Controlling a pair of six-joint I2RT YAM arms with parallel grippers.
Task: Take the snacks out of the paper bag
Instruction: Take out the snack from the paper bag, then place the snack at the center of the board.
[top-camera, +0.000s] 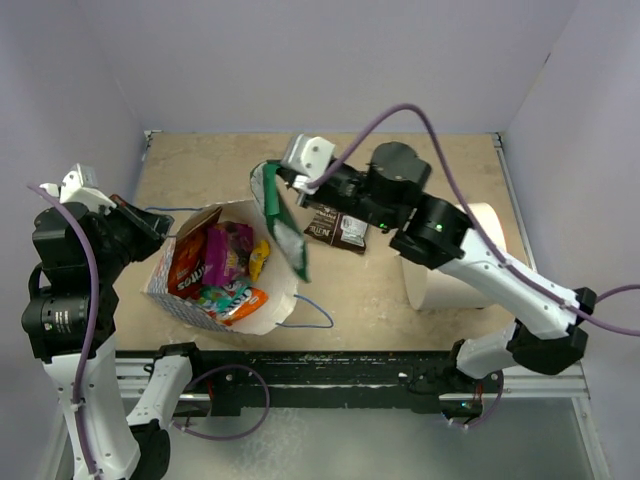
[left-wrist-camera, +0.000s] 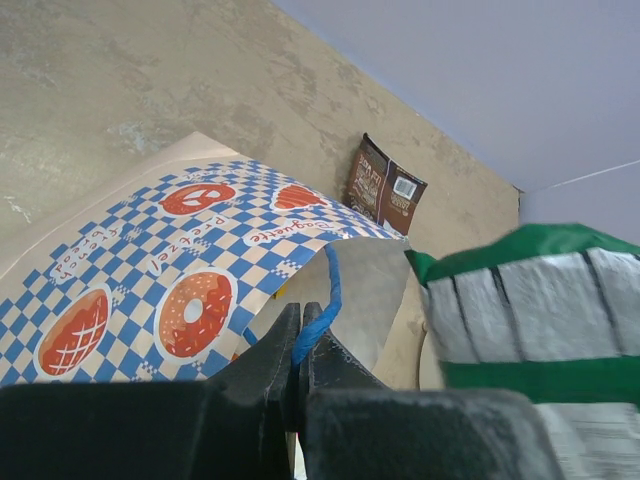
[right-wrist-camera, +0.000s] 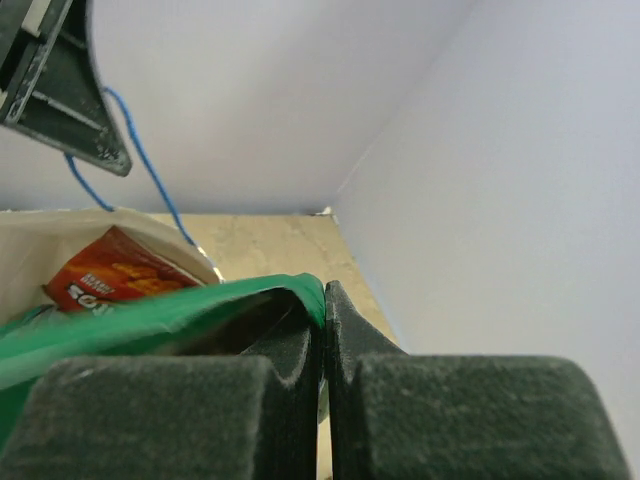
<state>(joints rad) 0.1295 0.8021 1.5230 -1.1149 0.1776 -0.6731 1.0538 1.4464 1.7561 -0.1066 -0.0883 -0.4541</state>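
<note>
1. Paper bag (top-camera: 165, 285): blue-checked, lying mouth-up at the near left of the table. Inside it lie magenta (top-camera: 228, 250), orange (top-camera: 185, 262) and yellow (top-camera: 260, 258) packets, with more at the near end.
2. Green packet (top-camera: 283, 225): hangs lengthwise over the bag's right rim. Whether its lower end has cleared the rim cannot be told.
3. Right gripper (top-camera: 290, 180): fingers closed flat on the green packet's top edge, as the right wrist view confirms.
4. Left gripper (left-wrist-camera: 300, 320): fingers pinched tight on the bag's blue string handle (left-wrist-camera: 322, 300) at the far left corner, apparently steadying the bag.
5. Brown packet (top-camera: 338, 228): flat on the table just right of the bag, already out.
6. White cylinder (top-camera: 425, 285): upright further right, partly behind the right arm.
7. Step in hand, by judgement: extraction of the green packet.
8. Next move calls for: lifting until the packet's tail is free, carrying it right toward the brown packet, and releasing it on bare table, with the left grip holding against any drag on the bag.
</note>
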